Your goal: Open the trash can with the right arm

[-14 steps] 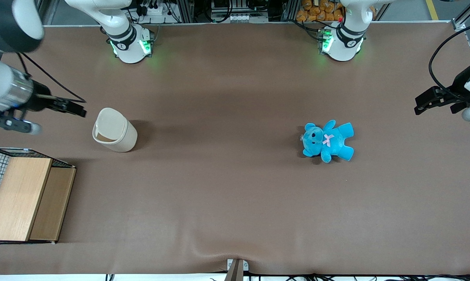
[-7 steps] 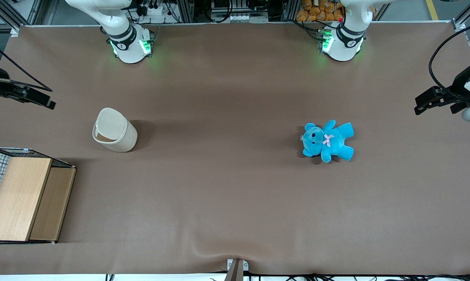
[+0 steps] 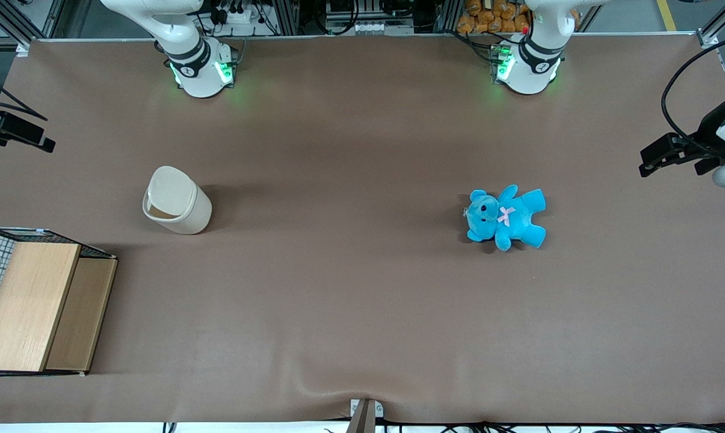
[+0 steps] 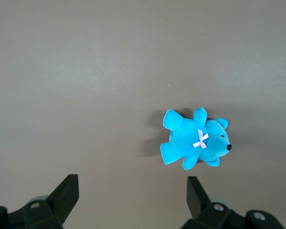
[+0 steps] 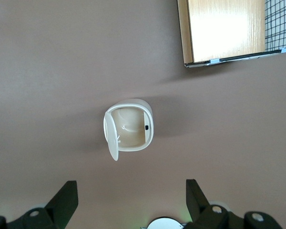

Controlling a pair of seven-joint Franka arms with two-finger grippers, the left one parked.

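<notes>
Gripper (image 3: 34, 139): over the last second it had drawn back from a spot just beside the trash can to the working arm's edge of the table, well apart from the can and farther from the front camera than it. The right wrist view looked straight down from above, with the two black fingers (image 5: 66, 198) spread wide and nothing between them.

Trash can (image 3: 177, 200): stood upright on the brown table (image 3: 362, 300) toward the working arm's end, unmoved across the three front pictures. Its off-white lid (image 5: 111, 137) stood swung up on edge beside the mouth, and the cavity was exposed. Judgement: the opening step appeared done, and the withdrawal read as a retreat after it rather than a fresh approach.

Contents of trash can: the cream inner wall and floor (image 5: 131, 131) showed, with a small dark spot on the rim. No loose item could be made out inside.

Wooden box (image 3: 40, 304): sat nearer the front camera than the can, close to it but not touching, with wire mesh (image 5: 279, 24) along one side. Its wooden top was shut; its contents were hidden.

Blue teddy bear (image 3: 505, 216): lay on its back toward the parked arm's end of the table, well apart from the can, in no container.
</notes>
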